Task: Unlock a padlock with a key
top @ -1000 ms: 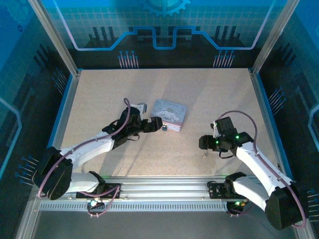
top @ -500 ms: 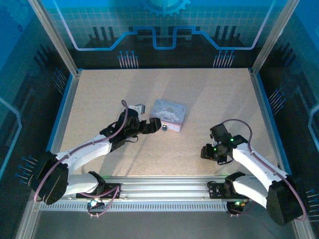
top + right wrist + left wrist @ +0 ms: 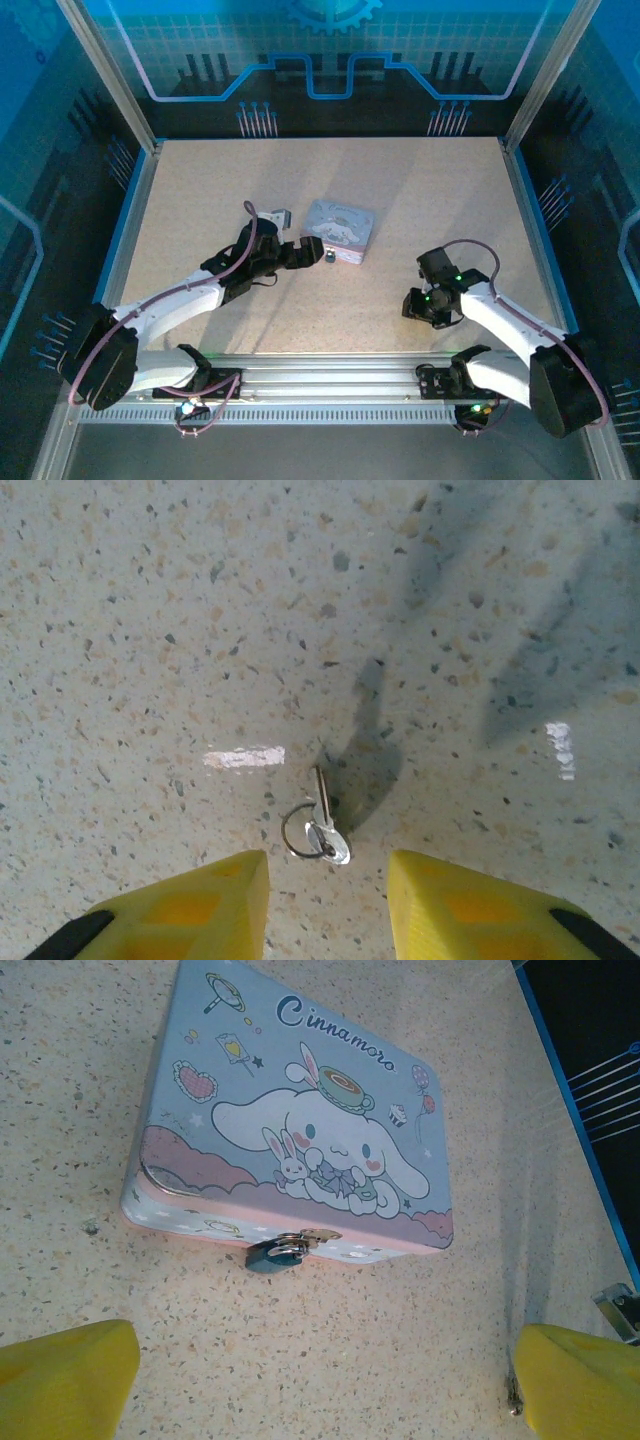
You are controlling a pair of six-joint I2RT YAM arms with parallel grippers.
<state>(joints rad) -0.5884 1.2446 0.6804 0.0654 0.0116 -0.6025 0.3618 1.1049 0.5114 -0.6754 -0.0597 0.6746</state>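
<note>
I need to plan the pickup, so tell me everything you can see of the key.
The key is small, thin, silvery metal, its rounded head on a wire split ring. It lies flat on the speckled table, blade pointing away from the right gripper, in front of the gap between its yellow fingers, which appear not to touch it.

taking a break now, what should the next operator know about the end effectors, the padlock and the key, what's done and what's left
Left end effector: open wide, empty, facing the padlock, which hangs on the front clasp of the tin.
Right end effector: open, low over the table, one finger on either side of the key, which lies flat and ungripped.
Done: each arm is lined up on its thing.
To do: grip the key, carry it to the padlock, insert it, turn it, free the shackle.
</note>
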